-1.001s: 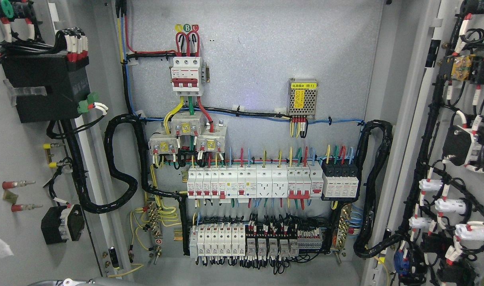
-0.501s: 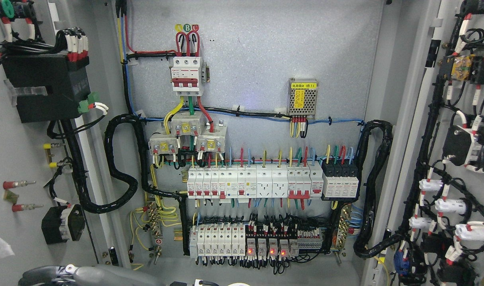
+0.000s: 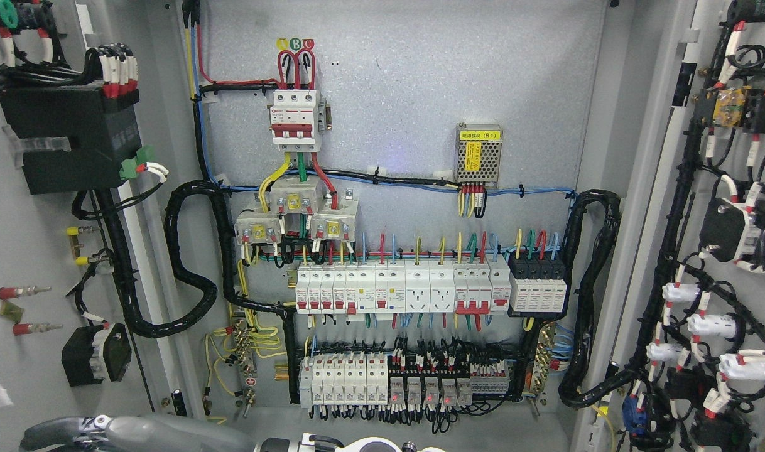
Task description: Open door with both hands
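Both doors of the cabinet are seen swung wide open. The left door (image 3: 37,251) fills the picture's left edge, its inner face turned to the camera, with a black box (image 3: 68,135) and a bundle of black cable fixed on it. The right door (image 3: 721,251) fills the right edge, its inner face covered with black wiring and white plugs. Between them the grey back panel (image 3: 420,94) is fully exposed, carrying a red-and-white switch (image 3: 294,119) near the top and two rows of white breakers (image 3: 401,289) lower down.

Compared with a second ago, the left door is shifted slightly further to the left, as shown by the black box and the small red pins on it. Red lights are now lit along the lower row of relays (image 3: 429,395), where none showed a second ago.

At the bottom edge, a grey arm (image 3: 137,433) has come further into view from the lower left, and a black-and-white part (image 3: 357,444) now shows at the bottom centre. No hand is seen, so the state of the fingers cannot be told.
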Controlling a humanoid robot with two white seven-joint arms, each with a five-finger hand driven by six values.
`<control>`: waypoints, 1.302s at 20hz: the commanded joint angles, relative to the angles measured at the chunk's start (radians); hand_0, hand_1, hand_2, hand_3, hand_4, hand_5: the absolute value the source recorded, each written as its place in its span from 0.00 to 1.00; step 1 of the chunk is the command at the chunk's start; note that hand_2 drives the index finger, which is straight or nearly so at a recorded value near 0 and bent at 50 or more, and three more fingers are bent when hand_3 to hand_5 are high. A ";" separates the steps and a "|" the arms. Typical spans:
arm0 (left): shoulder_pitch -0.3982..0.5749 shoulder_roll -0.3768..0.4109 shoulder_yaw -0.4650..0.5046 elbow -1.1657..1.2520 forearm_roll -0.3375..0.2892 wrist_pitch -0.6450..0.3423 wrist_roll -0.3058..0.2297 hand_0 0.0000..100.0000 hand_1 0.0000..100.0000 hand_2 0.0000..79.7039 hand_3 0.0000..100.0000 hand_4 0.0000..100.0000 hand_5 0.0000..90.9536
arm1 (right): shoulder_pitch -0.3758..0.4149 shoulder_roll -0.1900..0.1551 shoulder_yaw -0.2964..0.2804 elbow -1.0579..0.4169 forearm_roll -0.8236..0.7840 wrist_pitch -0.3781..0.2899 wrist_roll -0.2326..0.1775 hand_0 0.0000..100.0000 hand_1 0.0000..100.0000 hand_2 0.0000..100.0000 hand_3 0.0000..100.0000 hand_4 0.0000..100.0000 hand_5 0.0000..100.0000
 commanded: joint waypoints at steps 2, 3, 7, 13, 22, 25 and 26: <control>-0.014 0.020 -0.002 -0.017 0.000 0.000 -0.002 0.29 0.00 0.03 0.03 0.03 0.00 | -0.039 0.000 0.038 0.006 -0.020 -0.002 0.000 0.22 0.00 0.00 0.00 0.00 0.00; -0.014 0.020 0.000 -0.017 0.000 0.000 -0.002 0.29 0.00 0.03 0.03 0.03 0.00 | -0.048 0.000 0.047 0.009 -0.020 -0.002 0.000 0.22 0.00 0.00 0.00 0.00 0.00; -0.014 0.020 0.000 -0.017 0.000 0.000 0.000 0.29 0.00 0.03 0.03 0.03 0.00 | -0.068 0.000 0.062 0.014 -0.022 -0.002 0.002 0.22 0.00 0.00 0.00 0.00 0.00; -0.014 0.020 0.000 -0.017 0.000 0.000 0.001 0.29 0.00 0.03 0.03 0.03 0.00 | -0.094 0.000 0.081 0.014 -0.049 -0.002 0.002 0.22 0.00 0.00 0.00 0.00 0.00; -0.014 0.020 0.000 -0.018 0.000 0.000 0.003 0.29 0.00 0.03 0.03 0.03 0.00 | -0.125 0.000 0.107 0.025 -0.065 -0.005 0.002 0.22 0.00 0.00 0.00 0.00 0.00; -0.014 0.018 0.000 -0.018 0.000 0.000 0.003 0.29 0.00 0.03 0.03 0.03 0.00 | -0.125 0.000 0.104 0.023 -0.063 -0.005 0.000 0.22 0.00 0.00 0.00 0.00 0.00; -0.014 0.018 -0.002 -0.018 0.000 0.000 0.003 0.29 0.00 0.03 0.03 0.03 0.00 | -0.125 0.000 0.102 0.020 -0.063 -0.005 0.000 0.22 0.00 0.00 0.00 0.00 0.00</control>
